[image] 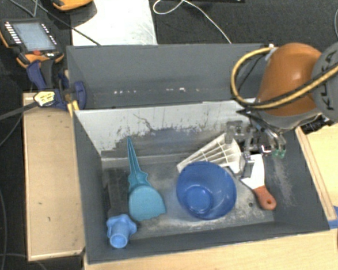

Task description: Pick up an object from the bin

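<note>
My gripper hangs low at the right side of the bin, right over the near end of a white slotted spatula that leans against the back slope. A white piece with an orange tip sticks out below the gripper toward the bin's front right; I cannot tell if it belongs to the spatula. A round blue bowl stands upright just left of the gripper, touching the spatula's lower edge. Nothing is visibly held.
At the left of the bin floor lie a light-blue scoop with a long pointed handle, a small blue knobbed piece by the front-left corner, and a dark flat pad. The arm's orange cover and cables loom over the right rim.
</note>
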`<state>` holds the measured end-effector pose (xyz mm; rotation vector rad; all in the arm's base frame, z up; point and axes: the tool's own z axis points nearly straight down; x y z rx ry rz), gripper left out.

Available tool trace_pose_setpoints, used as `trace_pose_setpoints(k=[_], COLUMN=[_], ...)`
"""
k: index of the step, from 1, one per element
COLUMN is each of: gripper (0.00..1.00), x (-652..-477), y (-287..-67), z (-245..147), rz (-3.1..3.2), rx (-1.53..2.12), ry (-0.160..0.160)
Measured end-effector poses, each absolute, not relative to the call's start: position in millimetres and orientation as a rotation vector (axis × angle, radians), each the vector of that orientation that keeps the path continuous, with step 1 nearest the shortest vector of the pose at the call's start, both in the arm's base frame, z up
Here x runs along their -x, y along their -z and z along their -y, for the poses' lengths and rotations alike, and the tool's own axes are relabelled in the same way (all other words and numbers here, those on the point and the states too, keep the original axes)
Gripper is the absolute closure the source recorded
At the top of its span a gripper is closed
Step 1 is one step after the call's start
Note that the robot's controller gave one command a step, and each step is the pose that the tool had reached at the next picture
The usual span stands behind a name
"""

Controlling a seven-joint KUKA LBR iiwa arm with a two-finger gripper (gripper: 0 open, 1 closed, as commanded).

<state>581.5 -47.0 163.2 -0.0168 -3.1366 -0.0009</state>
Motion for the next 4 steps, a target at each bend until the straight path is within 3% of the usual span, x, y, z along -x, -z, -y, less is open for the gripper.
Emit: trace_pose_setpoints(k=[1,2,3,4], gripper=[0.00,0.00,0.00,0.00], x=[-583.3,-588.1,-581.5,-586.7], y=[-168,-133,-125,-80], z=[47,8,-7,-13], rz=[3.145,3.126,3.130,3.068], rx=[0.015,-0.325,-0.305,-0.700], ry=[0.000,0.000,0.001,-0.001])
